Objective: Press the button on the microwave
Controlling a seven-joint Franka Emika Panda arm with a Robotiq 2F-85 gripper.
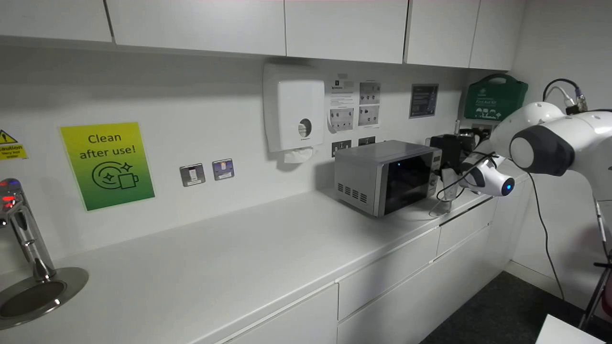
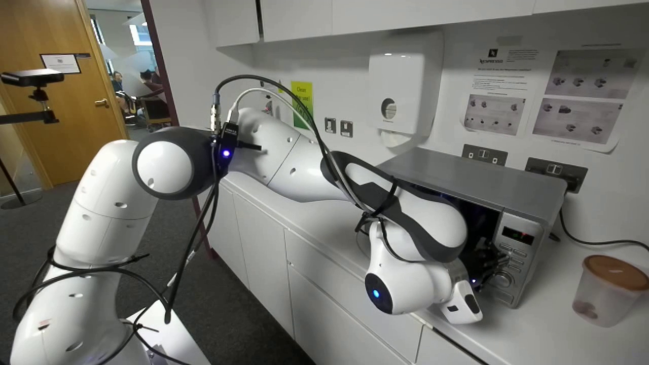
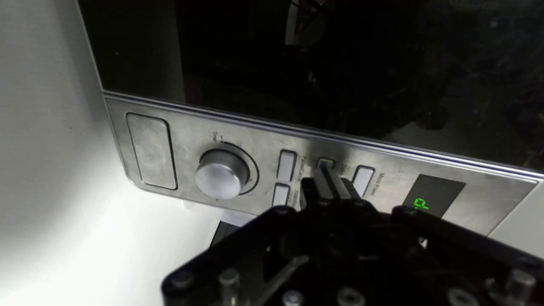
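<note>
A long white counter [image 1: 229, 253] runs along the wall [image 1: 205, 100], and the white robot arm [image 2: 289, 167] stretches over its front edge. On that counter, close to the wall, sits the silver-grey microwave [image 1: 354, 179]. A white dispenser [image 1: 295, 107] hangs higher up on the wall. A dark glass window [image 1: 407, 184] fills most of the microwave's front, with a narrow control strip [image 3: 191, 136] beside it. The black gripper [image 3: 326, 171] is right up at this strip, the microwave immediately in front of it. The gripper's two slim grey fingers [image 3: 321, 184] are pressed together with only a thin line between them. A small display [image 3: 433, 195] glows green on the strip, a round knob [image 3: 222, 174] sits apart from the fingers, and one button [image 3: 326, 162] peeks out just past the fingertips, partly covered; whether they touch it, I can't tell.
</note>
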